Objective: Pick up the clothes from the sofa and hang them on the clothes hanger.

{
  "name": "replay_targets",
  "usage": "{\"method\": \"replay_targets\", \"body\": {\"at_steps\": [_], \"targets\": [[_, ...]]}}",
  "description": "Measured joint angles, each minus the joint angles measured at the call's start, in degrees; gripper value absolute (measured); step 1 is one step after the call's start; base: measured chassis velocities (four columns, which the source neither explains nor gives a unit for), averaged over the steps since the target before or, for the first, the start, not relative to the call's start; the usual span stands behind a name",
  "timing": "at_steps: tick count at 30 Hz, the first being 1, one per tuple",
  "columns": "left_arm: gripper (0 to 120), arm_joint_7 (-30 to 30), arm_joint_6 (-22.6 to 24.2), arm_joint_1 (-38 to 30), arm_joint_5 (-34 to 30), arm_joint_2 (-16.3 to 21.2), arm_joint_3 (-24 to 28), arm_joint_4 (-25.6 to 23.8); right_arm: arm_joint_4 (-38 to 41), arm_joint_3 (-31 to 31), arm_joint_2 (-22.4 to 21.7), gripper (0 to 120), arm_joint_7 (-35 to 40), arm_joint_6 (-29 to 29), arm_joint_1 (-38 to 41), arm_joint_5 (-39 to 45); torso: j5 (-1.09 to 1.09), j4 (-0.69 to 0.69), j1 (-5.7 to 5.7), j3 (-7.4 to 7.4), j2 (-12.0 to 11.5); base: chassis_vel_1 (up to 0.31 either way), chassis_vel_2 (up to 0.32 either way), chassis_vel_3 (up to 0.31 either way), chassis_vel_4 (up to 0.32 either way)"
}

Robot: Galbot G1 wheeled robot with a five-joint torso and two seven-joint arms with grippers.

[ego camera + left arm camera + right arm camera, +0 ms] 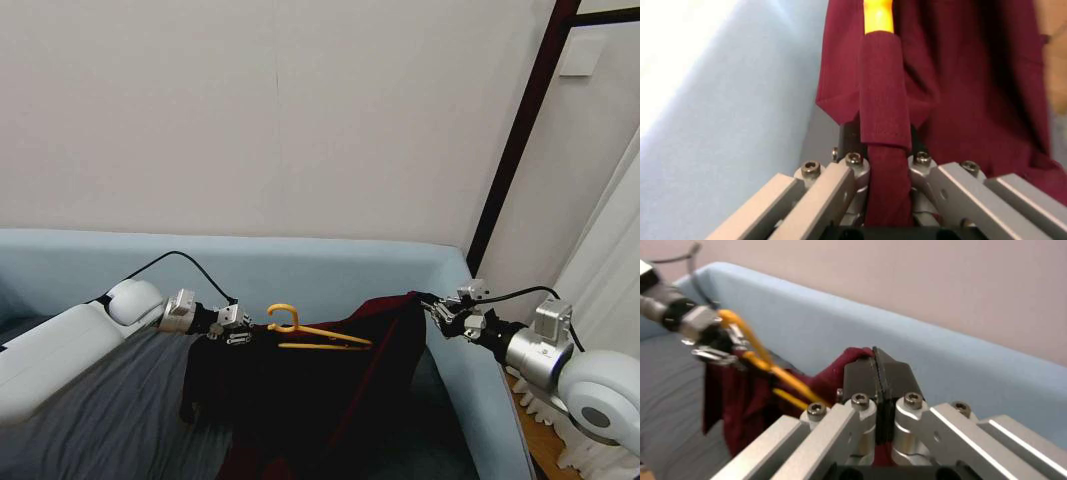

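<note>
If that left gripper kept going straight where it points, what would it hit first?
Probably the yellow hanger, straight ahead of the left gripper, just past the maroon garment it clamps.

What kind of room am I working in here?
Probably a home living room: a light blue sofa against a plain wall, a dark door frame beside it. The left gripper and right gripper each clamp a maroon garment, with a yellow hanger, over the seat.

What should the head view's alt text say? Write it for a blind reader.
Two arms hold a dark red garment stretched above a blue sofa, the left pincer and right pincer each shut on an end. A yellow hanger sits at its top by the left pincer.
</note>
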Motion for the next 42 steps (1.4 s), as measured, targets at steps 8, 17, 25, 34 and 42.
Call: {"method": "replay_targets", "body": {"at_steps": [8,17,25,34,42], "targets": [[2,-2.3,0.8,-5.0,-5.8,-0.4,2.3,0.8,8.5,1.1,-1.1,0,1.6,-0.6,-0.3,0.1,0.00,0.00,0.00,0.00,0.0,0.000,0.000,0.000,0.000],[2,-0.3,0.9,-13.7,-12.0,2.5,6.8,0.1,11.3,0.5,-0.1,0,0.8,-0.1,-2.1,-5.8,-0.01,0.05,-0.01,0.00,0.0,0.000,0.000,0.000,0.000],[2,1.3,0.6,-31.1,-19.6,1.2,18.7,1.6,11.1,-0.3,2.0,0,0.5,1.3,-2.8,-11.5,0.02,-0.01,0.00,0.00,0.0,0.000,0.000,0.000,0.000],[2,8.3,2.2,-44.2,-26.0,-1.3,29.0,2.7,9.7,-1.4,5.0,0,-0.1,2.9,-4.7,-18.8,0.02,0.01,0.00,0.00,0.0,0.000,0.000,0.000,0.000],[2,11.7,4.1,-47.0,-28.5,-2.8,32.1,4.3,9.5,-1.6,7.1,0,-2.0,5.0,-10.3,-28.2,-0.01,0.01,0.00,0.00,0.0,0.000,0.000,0.000,0.000]]}}
